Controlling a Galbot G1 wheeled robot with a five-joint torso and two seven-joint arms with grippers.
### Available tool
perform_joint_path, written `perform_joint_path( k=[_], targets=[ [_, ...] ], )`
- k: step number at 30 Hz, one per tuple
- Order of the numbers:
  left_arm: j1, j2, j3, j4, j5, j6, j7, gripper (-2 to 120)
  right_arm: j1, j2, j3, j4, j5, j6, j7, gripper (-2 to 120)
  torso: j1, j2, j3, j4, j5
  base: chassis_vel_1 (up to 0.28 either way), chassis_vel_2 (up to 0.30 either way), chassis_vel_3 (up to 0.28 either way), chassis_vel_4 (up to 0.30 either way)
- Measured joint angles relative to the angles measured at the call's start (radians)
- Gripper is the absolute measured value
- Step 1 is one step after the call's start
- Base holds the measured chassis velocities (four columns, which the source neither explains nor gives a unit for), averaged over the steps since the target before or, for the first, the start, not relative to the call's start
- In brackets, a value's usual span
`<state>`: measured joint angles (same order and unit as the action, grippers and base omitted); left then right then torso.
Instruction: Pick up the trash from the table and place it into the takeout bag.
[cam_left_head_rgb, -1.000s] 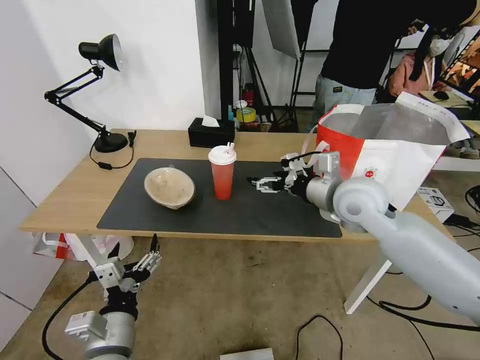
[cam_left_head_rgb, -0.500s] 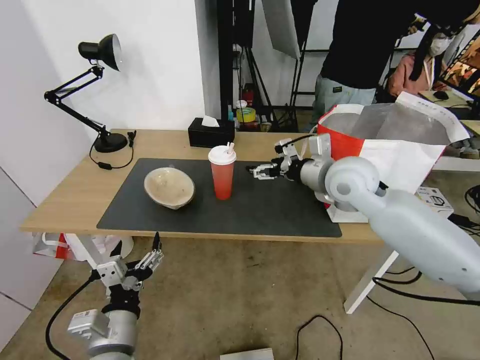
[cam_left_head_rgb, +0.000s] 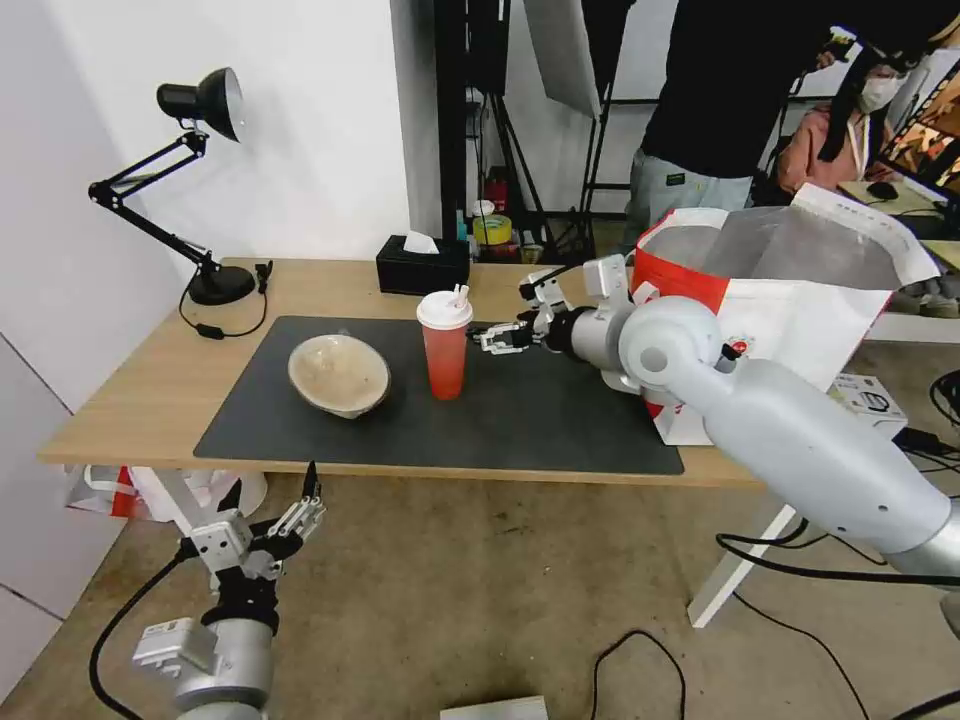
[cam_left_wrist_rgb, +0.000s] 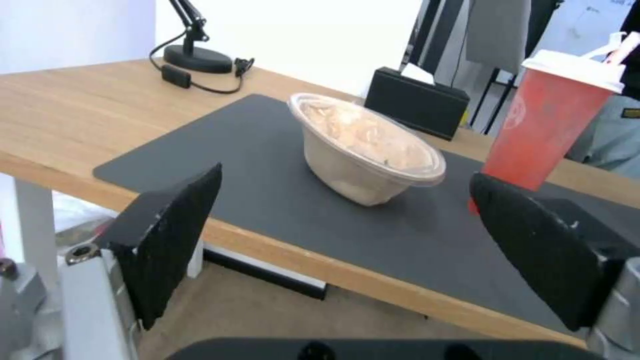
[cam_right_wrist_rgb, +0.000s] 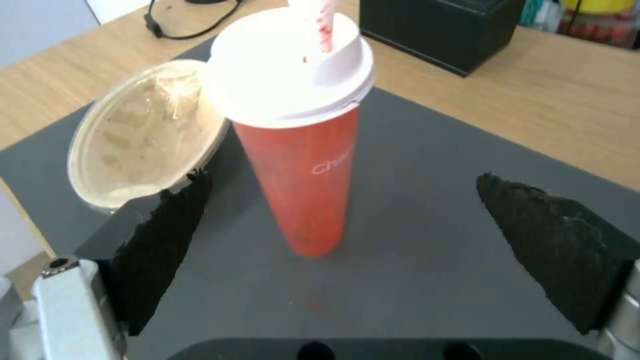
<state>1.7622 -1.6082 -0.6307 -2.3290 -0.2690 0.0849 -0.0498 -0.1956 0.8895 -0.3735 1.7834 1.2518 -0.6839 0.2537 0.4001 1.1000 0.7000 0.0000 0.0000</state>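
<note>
Red drink cup (cam_left_head_rgb: 444, 345): upright on mat (cam_left_head_rgb: 560, 420), just beside right gripper (cam_left_head_rgb: 487, 340), jaws spread for side grasp. Left gripper (cam_left_head_rgb: 305, 510): parked in front of table (cam_left_head_rgb: 130, 390), jaws apart.

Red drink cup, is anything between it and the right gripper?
Nothing visible. The open right gripper hovers beside the red drink cup, with only bare dark mat between them; the beige bowl sits on the cup's far side.

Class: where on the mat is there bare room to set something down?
Bare: the mat's front strip, and its right part between cup and bag. Crowded: bowl beside cup, right gripper close by.
</note>
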Motion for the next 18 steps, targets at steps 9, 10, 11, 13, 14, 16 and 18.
perform_joint_path(
  k=[9,10,11,13,14,16,18],
  targets=[
    [-0.005,0.000,0.000,0.007,-0.003,-0.001,-0.001,100,-0.101,0.010,0.027,0.060,-0.070,0.044,-0.020,100,0.000,0.000,0.000,0.0000,0.0000,0.000,0.000,0.000,0.000],
    [-0.005,0.000,-0.001,0.008,-0.004,-0.001,-0.001,100,-0.115,0.012,0.030,0.063,-0.077,0.048,-0.019,100,0.000,0.000,0.000,0.0000,0.0001,0.000,0.000,0.000,0.000],
    [-0.007,0.000,-0.002,0.010,-0.005,-0.001,-0.001,100,-0.132,0.013,0.036,0.068,-0.085,0.055,-0.019,100,0.000,0.000,0.000,0.0000,0.0001,0.000,0.000,0.000,0.000],
    [-0.009,0.000,-0.002,0.015,-0.006,-0.001,-0.001,100,-0.151,0.015,0.046,0.073,-0.092,0.061,-0.019,100,0.000,0.000,0.000,-0.0001,0.0001,0.000,0.000,0.000,0.000],
    [-0.010,0.000,-0.002,0.019,-0.006,-0.001,-0.001,100,-0.161,0.015,0.051,0.075,-0.098,0.064,-0.019,100,0.000,0.000,0.000,-0.0001,0.0001,0.000,0.000,0.000,0.000],
    [-0.011,0.000,-0.002,0.023,-0.006,-0.001,-0.001,100,-0.165,0.015,0.052,0.076,-0.101,0.066,-0.018,100,0.000,0.000,0.000,-0.0001,0.0001,0.000,0.000,0.000,0.000],
    [-0.015,0.000,-0.001,0.031,-0.006,-0.001,-0.001,100,-0.173,0.019,0.053,0.076,-0.106,0.072,-0.018,100,0.000,0.000,0.000,-0.0001,0.0000,0.000,0.000,0.000,0.000]
  ],
)
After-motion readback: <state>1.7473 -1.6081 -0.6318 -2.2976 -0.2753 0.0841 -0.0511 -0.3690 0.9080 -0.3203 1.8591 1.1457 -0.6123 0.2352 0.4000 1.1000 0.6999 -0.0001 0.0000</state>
